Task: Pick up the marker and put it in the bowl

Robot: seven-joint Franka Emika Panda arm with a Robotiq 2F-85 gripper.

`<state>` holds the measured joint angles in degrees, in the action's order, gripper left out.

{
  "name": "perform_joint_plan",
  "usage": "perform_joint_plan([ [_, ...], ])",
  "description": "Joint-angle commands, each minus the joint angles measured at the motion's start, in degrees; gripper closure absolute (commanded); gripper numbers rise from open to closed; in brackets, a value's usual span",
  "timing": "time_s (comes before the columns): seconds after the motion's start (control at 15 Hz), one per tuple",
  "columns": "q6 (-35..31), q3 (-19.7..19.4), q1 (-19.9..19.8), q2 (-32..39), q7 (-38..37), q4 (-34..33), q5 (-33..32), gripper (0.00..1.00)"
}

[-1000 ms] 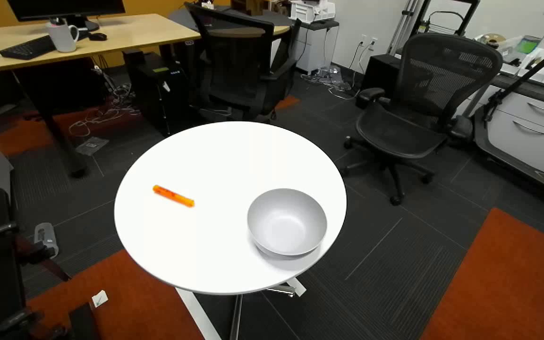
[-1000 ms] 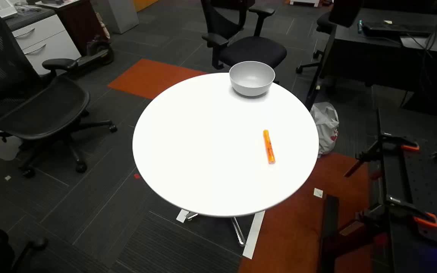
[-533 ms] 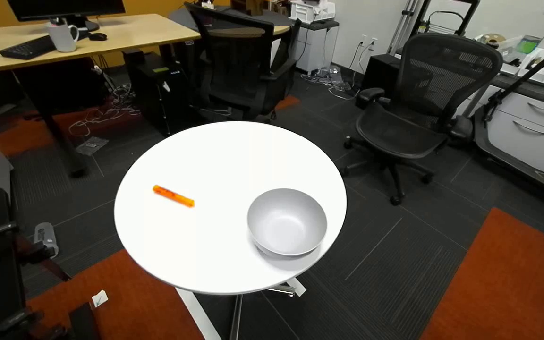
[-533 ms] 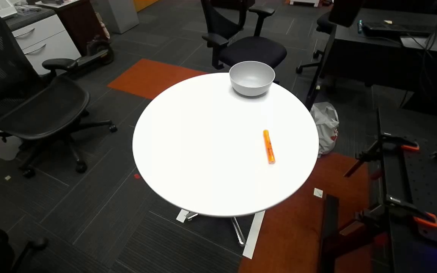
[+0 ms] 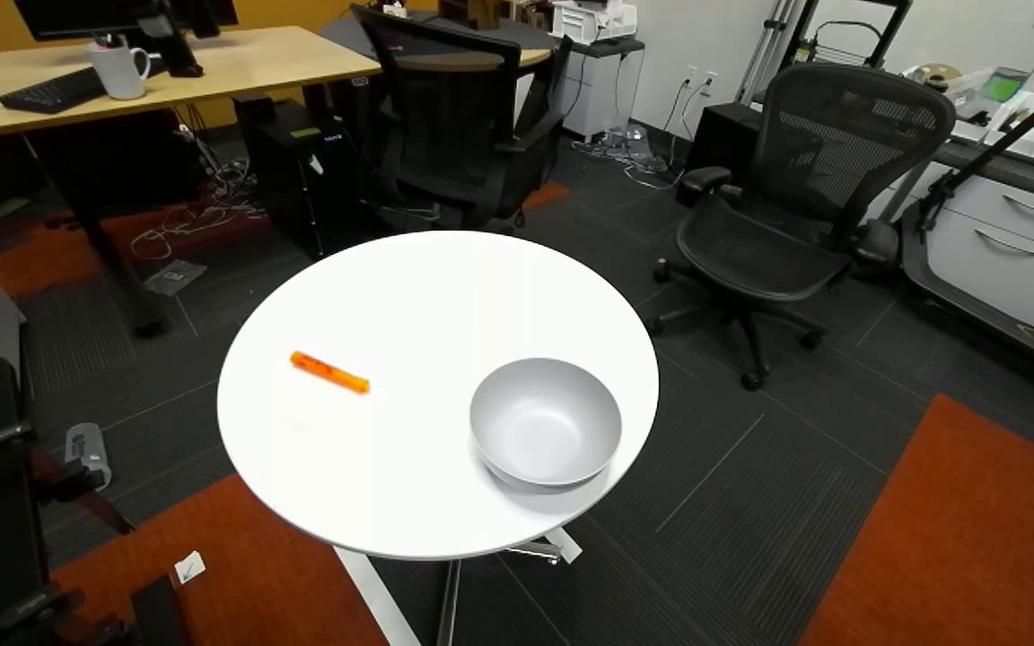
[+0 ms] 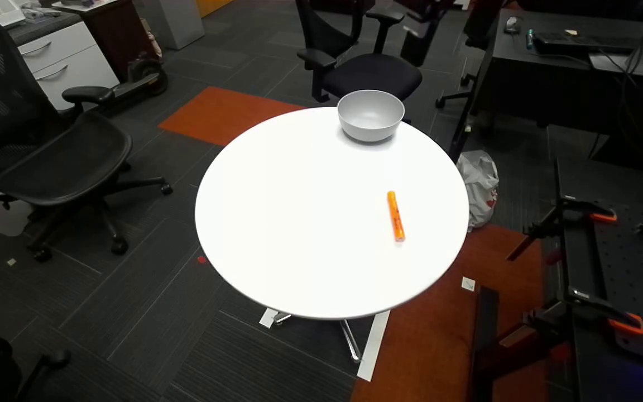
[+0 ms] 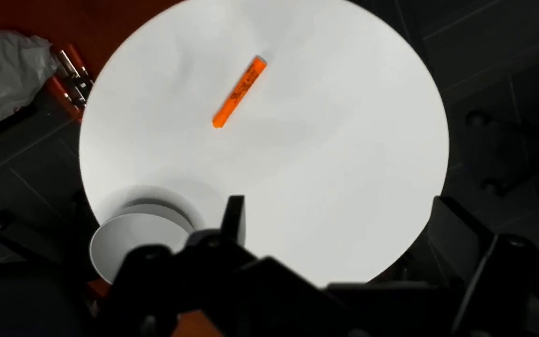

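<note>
The orange marker lies flat on the round white table, in both exterior views and in the wrist view. The grey bowl stands upright near the table's edge, apart from the marker; it also shows in an exterior view. In the wrist view the bowl is partly hidden by my gripper. My gripper is open, its fingers wide apart with nothing between them, high above the table. Dark gripper parts show at the top of both exterior views.
A black mesh chair stands beside the table. A desk with a mug is behind. A white plastic bag and a black bench with orange-tipped clamps stand at the table's side.
My gripper has come into view at the top left of an exterior view. In an exterior view the dark arm part at the top has moved left. Marker and bowl have not moved.
</note>
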<state>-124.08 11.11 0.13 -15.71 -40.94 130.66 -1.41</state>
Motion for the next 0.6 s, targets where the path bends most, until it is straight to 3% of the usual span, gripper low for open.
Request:
perform_joint_plan([
  [0.0, -7.8, -1.5, -1.4, 4.2, -6.1, 2.2, -0.5, 0.0],
  [0.53, -15.8, -6.4, -0.7, 17.6, -9.0, 3.0, 0.3, 0.0],
])
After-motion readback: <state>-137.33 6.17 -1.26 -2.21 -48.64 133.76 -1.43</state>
